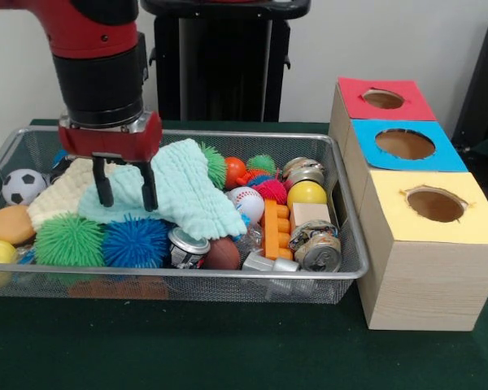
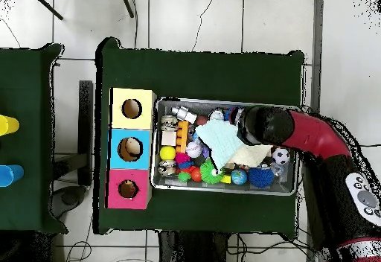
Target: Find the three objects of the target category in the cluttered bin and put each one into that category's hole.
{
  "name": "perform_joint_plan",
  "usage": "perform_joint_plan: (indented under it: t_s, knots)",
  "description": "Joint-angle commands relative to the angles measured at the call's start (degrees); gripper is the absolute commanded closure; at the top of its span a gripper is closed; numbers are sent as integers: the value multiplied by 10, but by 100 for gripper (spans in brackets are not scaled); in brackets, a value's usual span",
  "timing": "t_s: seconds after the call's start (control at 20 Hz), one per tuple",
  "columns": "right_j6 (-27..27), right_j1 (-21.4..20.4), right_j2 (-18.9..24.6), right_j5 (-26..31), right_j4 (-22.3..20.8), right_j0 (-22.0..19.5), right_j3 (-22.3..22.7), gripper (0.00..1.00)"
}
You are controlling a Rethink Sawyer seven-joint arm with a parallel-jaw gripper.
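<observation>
My gripper (image 1: 127, 188) hangs open over the left half of the wire bin (image 1: 228, 276), its two black fingers (image 1: 104, 185) down at a mint green cloth (image 1: 191, 195) with nothing between them. A cream cloth (image 1: 58, 197) lies just left of the mint one. Around them sit spiky balls in green (image 1: 69, 240) and blue (image 1: 136, 241), a baseball (image 1: 246, 200), a soccer ball (image 1: 22, 185) and crushed cans (image 1: 318, 253). In the overhead view the arm's wrist (image 2: 262, 125) hides the fingers above the mint cloth (image 2: 218, 136).
Three wooden boxes with round holes stand beside the bin: red-topped (image 1: 383, 98), blue-topped (image 1: 405, 144), yellow-topped (image 1: 436, 204). An orange toy brick (image 1: 275, 229), a wooden block (image 1: 311, 214) and a yellow ball (image 1: 307, 192) crowd the bin's right end. Cups (image 2: 7, 125) stand on a neighbouring table.
</observation>
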Motion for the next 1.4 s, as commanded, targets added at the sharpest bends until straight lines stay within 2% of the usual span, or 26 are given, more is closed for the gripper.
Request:
perform_joint_plan:
  t_s: [0.05, 0.25, 0.5, 1.1, 1.4]
  knots:
    - [-204, 31, 75, 89, -46, -23, -47, 0]
    - [-216, 32, 93, 107, -54, -36, -51, 0]
    - [-233, -11, 122, 144, -51, -60, -18, 0]
    - [-271, 21, 149, 158, -83, -74, -60, 0]
    - [-273, 24, 153, 150, -91, -83, -54, 0]
